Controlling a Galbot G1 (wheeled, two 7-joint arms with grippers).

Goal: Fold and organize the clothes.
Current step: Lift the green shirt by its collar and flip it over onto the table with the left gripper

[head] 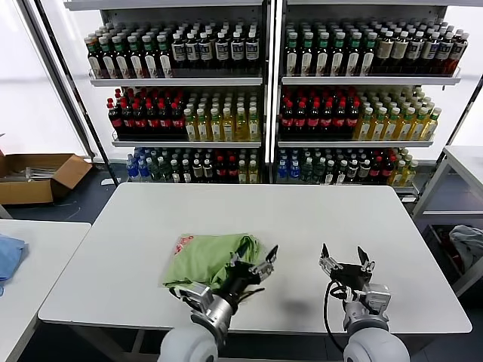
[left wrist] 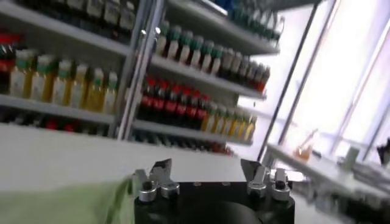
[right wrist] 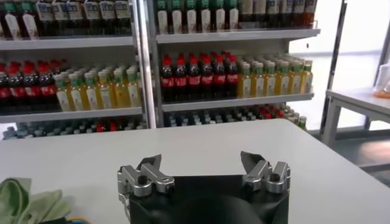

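Observation:
The light green polo shirt [head: 211, 259] lies bunched in a loose heap on the white table [head: 317, 219], near its front edge, left of centre; a bit of its red-pink-and-white print [head: 182, 243] shows at its left end. My left gripper [head: 253, 260] is open and empty, right at the heap's right edge, well above the table. The shirt's edge shows in the left wrist view [left wrist: 67, 204] beside that gripper [left wrist: 207, 170]. My right gripper [head: 345, 258] is open and empty, to the right of the shirt. The shirt also shows in the right wrist view [right wrist: 27, 201].
Shelves of bottles [head: 264, 98] stand behind the table. A second table [head: 30, 264] with a blue cloth [head: 9, 255] is at the left, a cardboard box [head: 38, 175] on the floor behind it. Another table [head: 464, 162] stands at the right.

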